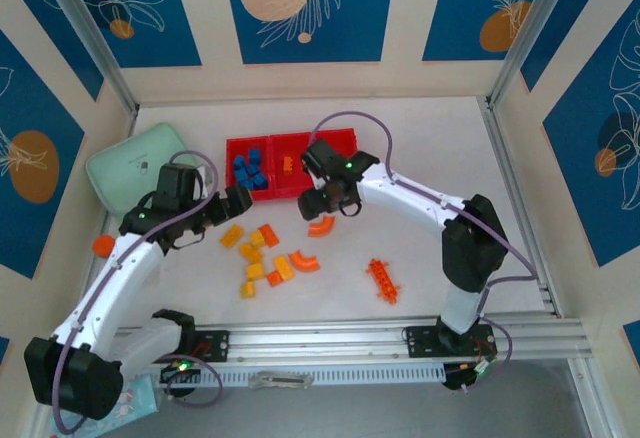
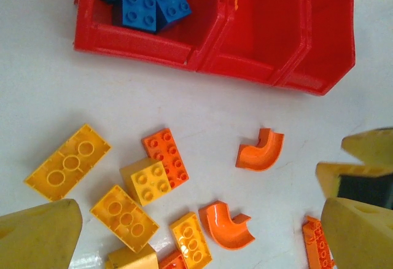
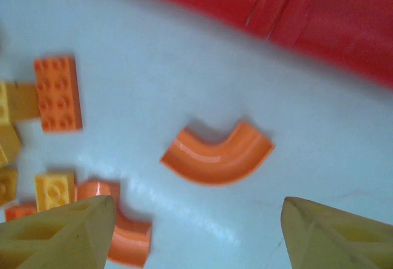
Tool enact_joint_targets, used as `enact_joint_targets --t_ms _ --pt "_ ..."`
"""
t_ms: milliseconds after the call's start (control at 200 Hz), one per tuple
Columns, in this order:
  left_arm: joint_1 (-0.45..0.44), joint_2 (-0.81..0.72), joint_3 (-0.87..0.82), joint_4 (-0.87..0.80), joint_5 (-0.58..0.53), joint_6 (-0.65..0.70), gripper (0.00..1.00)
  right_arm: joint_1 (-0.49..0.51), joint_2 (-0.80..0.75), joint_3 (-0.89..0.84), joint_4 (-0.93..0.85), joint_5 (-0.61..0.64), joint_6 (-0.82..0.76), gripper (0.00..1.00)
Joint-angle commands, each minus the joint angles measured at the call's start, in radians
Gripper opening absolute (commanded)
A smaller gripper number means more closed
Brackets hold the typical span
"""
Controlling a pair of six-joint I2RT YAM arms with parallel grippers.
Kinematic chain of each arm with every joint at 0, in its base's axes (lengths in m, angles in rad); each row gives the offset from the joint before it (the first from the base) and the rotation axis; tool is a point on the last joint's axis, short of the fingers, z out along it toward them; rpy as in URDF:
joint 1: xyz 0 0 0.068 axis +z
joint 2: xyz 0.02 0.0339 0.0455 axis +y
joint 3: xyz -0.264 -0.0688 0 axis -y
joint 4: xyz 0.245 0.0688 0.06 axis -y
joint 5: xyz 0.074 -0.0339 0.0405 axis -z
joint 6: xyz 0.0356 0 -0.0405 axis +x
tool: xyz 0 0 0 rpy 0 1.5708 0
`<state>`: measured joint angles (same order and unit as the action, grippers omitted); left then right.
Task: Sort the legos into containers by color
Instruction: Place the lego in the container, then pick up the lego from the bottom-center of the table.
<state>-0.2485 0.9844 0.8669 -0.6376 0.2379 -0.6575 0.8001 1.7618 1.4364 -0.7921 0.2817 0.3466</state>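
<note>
A white worktop (image 1: 430, 158) is seen from above, with a low red tray (image 1: 290, 138) of three joined compartments set toward its far side. A heap of blue bricks (image 1: 248, 170) is held in the tray's left compartment, and one orange brick (image 1: 287, 165) is seen in the middle one. Loose yellow and orange bricks (image 1: 258, 253) are scattered on the worktop in front of the tray, and a long studded orange brick (image 1: 382, 280) is set apart to their right. The left gripper (image 1: 240, 203) is held above the left side of that scatter; in the left wrist view its yellow fingers (image 2: 40, 235) are spread wide, with nothing gripped. The right gripper (image 1: 327, 203) is poised just in front of the tray over a curved orange brick (image 3: 218, 155), which lies on the worktop; its fingers (image 3: 61, 232) are spread apart and are not touching it. A pale mint-green case (image 1: 135, 168) and a small round orange cap (image 1: 102, 246) are placed at the far left.
</note>
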Motion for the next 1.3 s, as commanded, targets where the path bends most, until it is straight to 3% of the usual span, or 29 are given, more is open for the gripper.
enact_joint_targets --t_ms 0,625,1295 --pt "-0.019 -0.049 -0.036 -0.040 0.019 -0.034 0.99 0.036 -0.044 -0.078 -0.003 -0.031 -0.007 0.73" --pt "-0.159 -0.118 -0.142 -0.041 -0.089 -0.160 0.99 0.181 -0.053 -0.325 0.109 -0.045 0.016 0.82" --pt "-0.160 -0.139 -0.144 -0.079 -0.173 -0.159 0.99 0.210 0.116 -0.202 0.148 -0.014 -0.068 0.85"
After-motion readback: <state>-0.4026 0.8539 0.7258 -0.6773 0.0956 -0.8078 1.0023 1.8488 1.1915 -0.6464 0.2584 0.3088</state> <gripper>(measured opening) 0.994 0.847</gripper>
